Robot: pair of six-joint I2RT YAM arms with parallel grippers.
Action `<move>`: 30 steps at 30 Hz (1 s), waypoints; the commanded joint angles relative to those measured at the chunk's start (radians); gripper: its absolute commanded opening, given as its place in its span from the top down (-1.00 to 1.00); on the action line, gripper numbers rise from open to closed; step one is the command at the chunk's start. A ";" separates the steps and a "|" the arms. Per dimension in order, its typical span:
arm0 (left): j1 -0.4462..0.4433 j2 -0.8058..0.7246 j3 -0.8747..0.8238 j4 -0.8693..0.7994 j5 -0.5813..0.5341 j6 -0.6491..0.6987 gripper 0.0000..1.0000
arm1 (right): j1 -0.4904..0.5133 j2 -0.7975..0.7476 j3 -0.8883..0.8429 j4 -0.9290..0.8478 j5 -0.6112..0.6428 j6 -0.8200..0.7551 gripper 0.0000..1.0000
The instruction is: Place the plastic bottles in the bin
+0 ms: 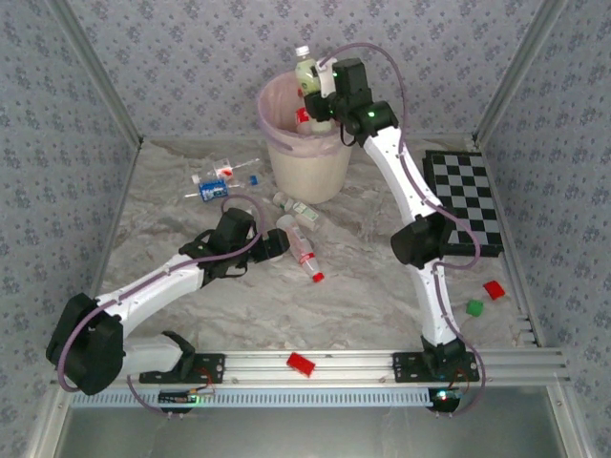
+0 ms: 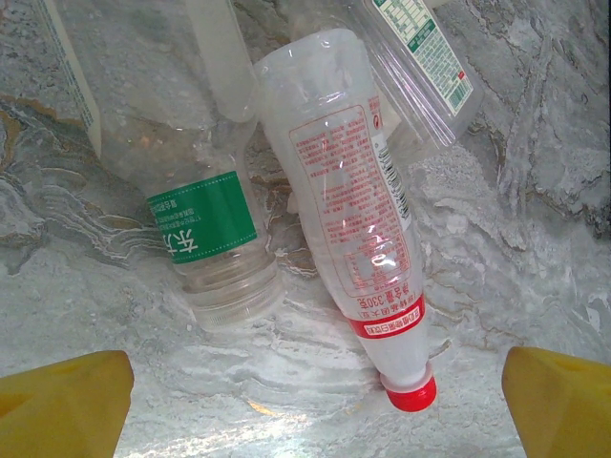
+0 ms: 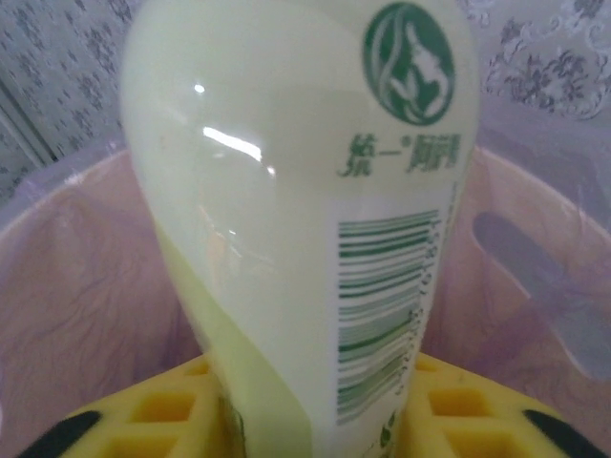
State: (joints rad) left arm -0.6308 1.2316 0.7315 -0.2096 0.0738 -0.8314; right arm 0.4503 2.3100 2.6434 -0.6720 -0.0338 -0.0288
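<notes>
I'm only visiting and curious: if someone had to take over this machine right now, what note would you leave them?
Right gripper: opening around a pale green bottle, held above the bin, not yet dropped.
Left gripper: open, low over a red-capped bottle and a green-labelled bottle lying on the table.
Done: something with a red label is already in the bin.
Left: release the pale green bottle, then collect those two, the bottles by the bin's base and the cluster farther left.

White links and black joints are seen on the left arm (image 1: 158, 286) and right arm (image 1: 406, 181), each trailed by a mauve cable (image 1: 358, 46). Yellow fingers (image 2: 62, 405) are borne by the left gripper (image 2: 310, 410) and right gripper (image 3: 305, 420).
</notes>
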 commanded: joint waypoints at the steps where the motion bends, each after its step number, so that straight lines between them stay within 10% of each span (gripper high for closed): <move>1: -0.008 0.005 0.009 -0.014 -0.011 0.011 -0.98 | 0.016 0.054 0.013 -0.102 0.028 -0.018 -0.08; 13: -0.009 0.042 0.034 -0.015 -0.008 0.013 -0.98 | 0.012 0.013 0.056 -0.129 0.034 -0.029 -0.98; 30: -0.009 0.091 0.072 -0.008 0.006 0.029 -0.98 | -0.027 -0.237 -0.067 -0.039 -0.081 0.076 -0.93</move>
State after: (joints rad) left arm -0.6308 1.3186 0.7677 -0.2131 0.0742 -0.8238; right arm 0.4335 2.0930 2.6003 -0.7261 -0.0906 0.0101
